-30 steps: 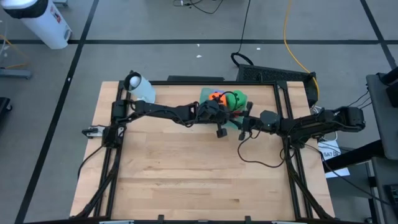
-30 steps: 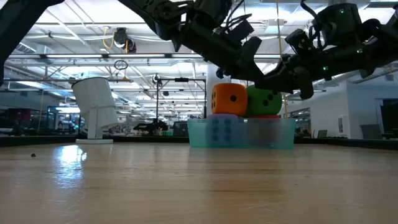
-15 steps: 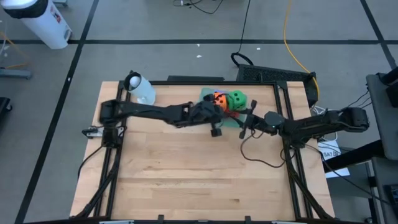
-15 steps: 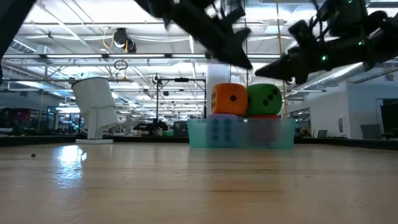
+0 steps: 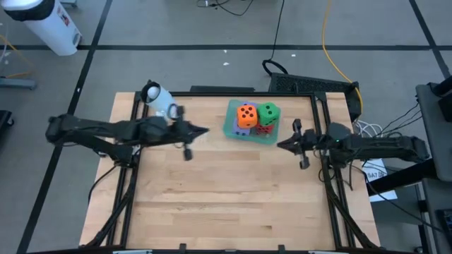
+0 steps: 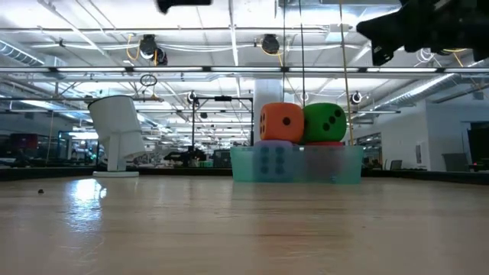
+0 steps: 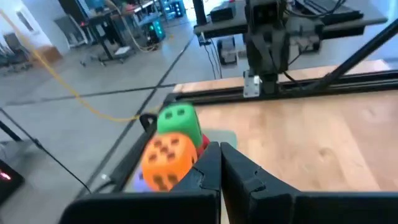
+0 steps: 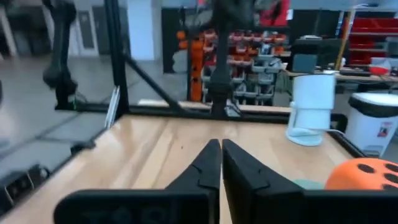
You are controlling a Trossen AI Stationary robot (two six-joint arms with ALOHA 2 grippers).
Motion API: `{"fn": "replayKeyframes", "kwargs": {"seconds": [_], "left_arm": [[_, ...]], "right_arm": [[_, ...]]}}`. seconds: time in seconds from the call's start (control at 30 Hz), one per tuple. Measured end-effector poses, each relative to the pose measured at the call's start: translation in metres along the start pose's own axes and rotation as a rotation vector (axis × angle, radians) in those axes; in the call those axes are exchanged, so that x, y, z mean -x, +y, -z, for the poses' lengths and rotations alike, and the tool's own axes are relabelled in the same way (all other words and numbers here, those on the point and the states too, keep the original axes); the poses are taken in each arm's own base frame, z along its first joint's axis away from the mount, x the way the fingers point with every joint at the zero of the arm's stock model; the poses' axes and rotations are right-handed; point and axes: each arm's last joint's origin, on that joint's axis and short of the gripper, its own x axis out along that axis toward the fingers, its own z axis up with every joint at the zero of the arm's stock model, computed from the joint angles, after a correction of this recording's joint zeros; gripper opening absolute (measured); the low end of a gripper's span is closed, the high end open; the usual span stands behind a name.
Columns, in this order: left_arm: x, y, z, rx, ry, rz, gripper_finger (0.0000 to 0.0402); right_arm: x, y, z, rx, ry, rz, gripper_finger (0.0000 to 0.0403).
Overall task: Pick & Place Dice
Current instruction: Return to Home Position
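You are seeing the orange die (image 5: 246, 115) and green die (image 5: 268, 112) sitting atop the purple die and red die (image 5: 264, 128) respectively in the teal tray (image 5: 272, 139), by the desk's far edge. The left end effector (image 5: 200, 131) and right end effector (image 5: 282, 144) are hanging clenched and empty on either side of it. The right one is nearer, just beside the tray, so judge its exit carefully.

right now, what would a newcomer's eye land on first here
The bright dice catch the eye first: an orange die and a green die stand side by side above the rim of the teal tray, at the middle of the table's far edge. Next come the two dark arms flanking it. The left hand and the right hand are both shut, empty and clear of the tray.
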Motion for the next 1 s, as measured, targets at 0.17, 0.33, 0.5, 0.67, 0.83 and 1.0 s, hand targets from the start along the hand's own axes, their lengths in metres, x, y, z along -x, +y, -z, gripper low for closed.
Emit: {"fn": "replayKeyframes", "kwargs": {"seconds": [0.17, 0.33, 0.5, 0.67, 0.83, 1.0], "left_arm": [[0.047, 0.004, 0.052, 0.119, -0.008, -0.006, 0.0001], [0.075, 0.006, 0.085, 0.148, -0.170, -0.022, 0.0001], [0.099, 0.013, 0.099, 0.176, -0.319, -0.012, 0.0001], [0.103, 0.004, 0.130, 0.180, -0.456, 0.117, 0.0001], [0.097, -0.002, 0.164, 0.233, -0.448, 0.091, 0.0000], [0.093, -0.007, 0.187, 0.240, -0.421, 0.066, 0.0000]], "right_arm": [[0.018, -0.001, -0.008, -0.077, -0.057, 0.034, 0.0010], [0.028, -0.004, -0.010, -0.124, -0.074, 0.069, 0.0002], [0.038, -0.004, -0.015, -0.187, -0.088, 0.026, 0.0001], [0.044, -0.006, -0.010, -0.189, -0.041, 0.039, 0.0001], [0.047, -0.011, -0.007, -0.171, -0.051, 0.105, 0.0001], [0.047, -0.013, 0.018, -0.180, -0.048, 0.148, 0.0000]]}}
